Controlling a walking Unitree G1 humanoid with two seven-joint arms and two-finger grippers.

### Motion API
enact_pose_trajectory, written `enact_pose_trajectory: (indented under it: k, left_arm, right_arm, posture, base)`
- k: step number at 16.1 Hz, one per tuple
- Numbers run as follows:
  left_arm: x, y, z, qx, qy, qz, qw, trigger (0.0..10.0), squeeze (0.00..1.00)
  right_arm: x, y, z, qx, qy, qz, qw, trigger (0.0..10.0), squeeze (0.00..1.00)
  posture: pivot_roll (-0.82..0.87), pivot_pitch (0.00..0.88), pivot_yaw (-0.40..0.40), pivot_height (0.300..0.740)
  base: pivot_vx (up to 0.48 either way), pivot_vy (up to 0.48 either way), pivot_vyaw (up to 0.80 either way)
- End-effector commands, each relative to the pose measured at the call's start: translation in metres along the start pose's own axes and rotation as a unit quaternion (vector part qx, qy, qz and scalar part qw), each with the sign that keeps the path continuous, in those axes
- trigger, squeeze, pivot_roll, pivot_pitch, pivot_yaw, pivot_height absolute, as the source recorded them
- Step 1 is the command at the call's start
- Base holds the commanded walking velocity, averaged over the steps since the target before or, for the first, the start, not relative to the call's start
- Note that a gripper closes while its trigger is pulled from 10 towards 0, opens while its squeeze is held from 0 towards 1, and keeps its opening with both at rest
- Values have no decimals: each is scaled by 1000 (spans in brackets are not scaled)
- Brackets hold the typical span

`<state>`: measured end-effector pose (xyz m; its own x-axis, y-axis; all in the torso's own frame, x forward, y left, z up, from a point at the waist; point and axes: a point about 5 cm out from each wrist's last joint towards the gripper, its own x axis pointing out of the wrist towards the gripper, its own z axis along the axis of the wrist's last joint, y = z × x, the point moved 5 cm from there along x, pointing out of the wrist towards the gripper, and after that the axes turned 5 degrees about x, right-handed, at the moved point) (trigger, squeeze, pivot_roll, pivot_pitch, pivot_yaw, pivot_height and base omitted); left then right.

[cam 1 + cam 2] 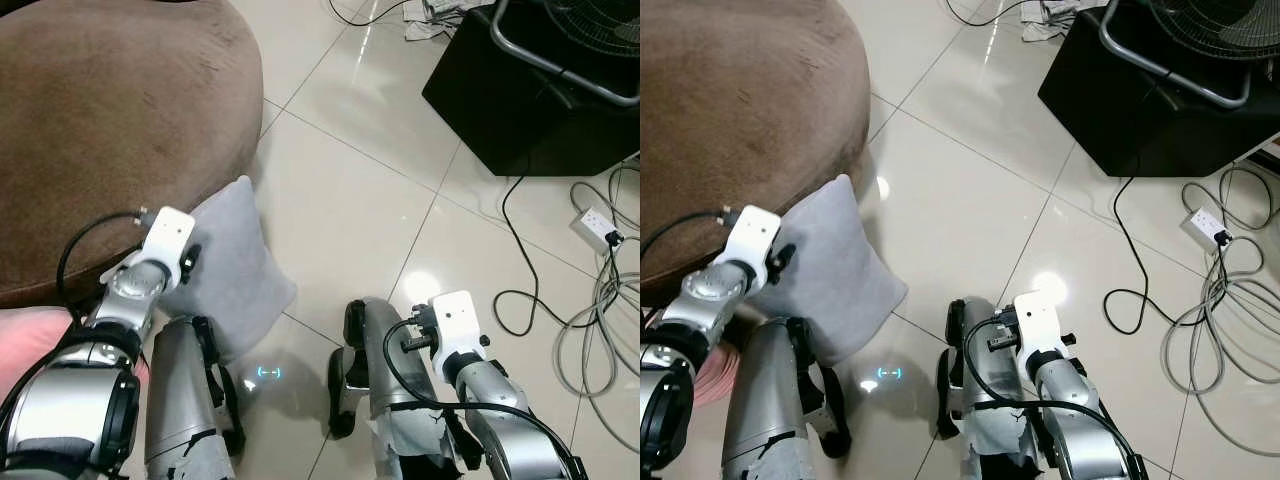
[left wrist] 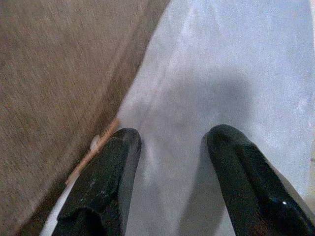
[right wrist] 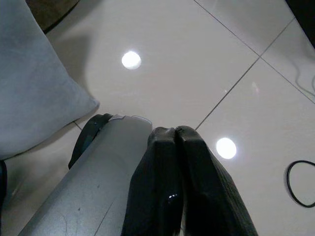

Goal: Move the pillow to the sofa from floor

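Left gripper (image 2: 170, 147) spread at pillow (image 1: 232, 265) edge against sofa (image 1: 110, 130).

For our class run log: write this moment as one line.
stage: reaching | left pincer: open, at grey pillow | pillow: on floor against brown sofa | right pincer: shut, idle

Pillow (image 1: 232, 268) standing on the floor (image 1: 350, 200), leaning against the sofa (image 1: 110, 130) to its left. Left end effector (image 2: 170, 162) right at the pillow, between pillow and sofa edge. Right end effector (image 3: 174, 147) to the right, over bare floor beside the robot's leg (image 1: 385, 370). Black box (image 1: 530, 100) far right, fan (image 1: 580, 40) on top; cables (image 1: 590, 300) and power strip (image 1: 597, 225) in front of it.
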<state>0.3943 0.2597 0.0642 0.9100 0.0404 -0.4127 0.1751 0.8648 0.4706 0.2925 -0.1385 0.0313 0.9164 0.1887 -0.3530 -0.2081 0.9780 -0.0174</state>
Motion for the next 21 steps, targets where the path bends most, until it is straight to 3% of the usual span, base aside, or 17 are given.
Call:
enact_pose_trajectory:
  k: [1,10,14,19,21]
  left_arm:
    - [-3,-12,-20,6,31,-24,999,10000,1000]
    - [-6,-15,-32,13,44,-29,999,10000,1000]
    - [-8,-3,-32,21,40,-15,999,10000,1000]
    - [-16,15,-52,0,58,17,998,10000,1000]
    - [-19,14,-59,1,67,18,998,10000,1000]
  right_arm:
    - [-5,-8,-9,0,12,-11,1000,10000,0]
    - [-6,-6,-10,0,13,-9,1000,10000,0]
    - [-5,-6,-11,0,14,-11,1000,10000,0]
    - [-6,-5,-13,3,17,-11,1000,10000,0]
    - [-5,-5,-13,3,17,-11,1000,10000,0]
  posture:
    - [-213,352,-155,560]
    - [-215,347,-158,560]
    - [-212,348,-148,560]
    - [-209,354,-144,560]
    - [-211,357,-143,560]
  base:
    - [0,0,0]
    - [0,0,0]
    - [0,0,0]
    - [0,0,0]
    - [0,0,0]
